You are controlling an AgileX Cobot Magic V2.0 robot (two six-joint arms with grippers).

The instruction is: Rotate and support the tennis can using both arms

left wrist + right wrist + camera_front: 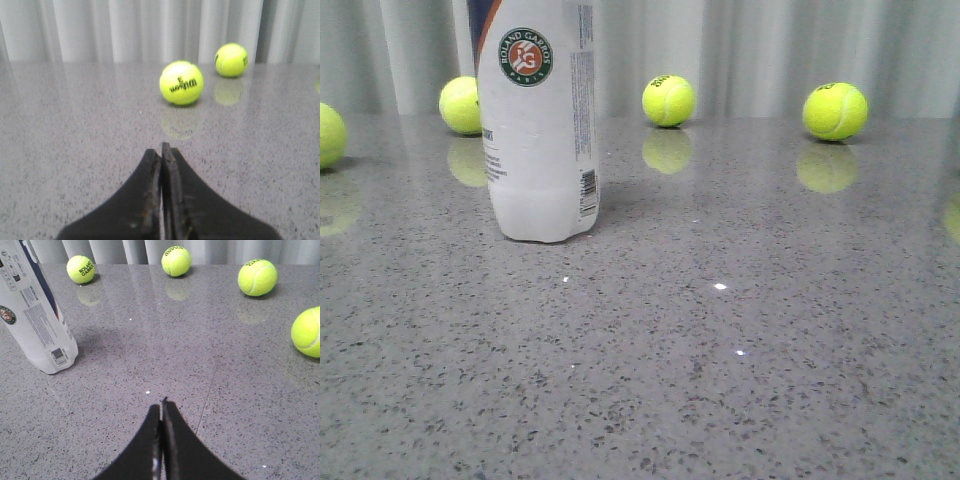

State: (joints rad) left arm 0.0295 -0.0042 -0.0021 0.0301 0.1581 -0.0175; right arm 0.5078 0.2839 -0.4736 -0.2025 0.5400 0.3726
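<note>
Starting at your left in the front view, a loose tennis ball (328,133) sits at the edge of the grey speckled worktop (720,380), and a second ball (461,104) lies behind and just left of the tennis can (538,130). The can stands upright on the worktop, left of centre, its round badge and barcode facing the camera and its top cut off by the frame. Nothing touches it: neither arm shows in the front view at all. Further right, two more balls (668,100) (834,110) rest near the curtain at the back. In the left wrist view, your left end effector (161,150) is clenched, its fingers pressed together on nothing, hanging over bare worktop with two balls ahead of it; the can does not appear there. In the right wrist view, your right end effector (161,407) is likewise clenched and empty, with the can well apart from it, off to one side. As I judge it, the task has not begun: the can has not been gripped, turned or supported. You would need to open both end effectors, bring them to the can from either side, then rotate it while the other arm steadies it.
</note>
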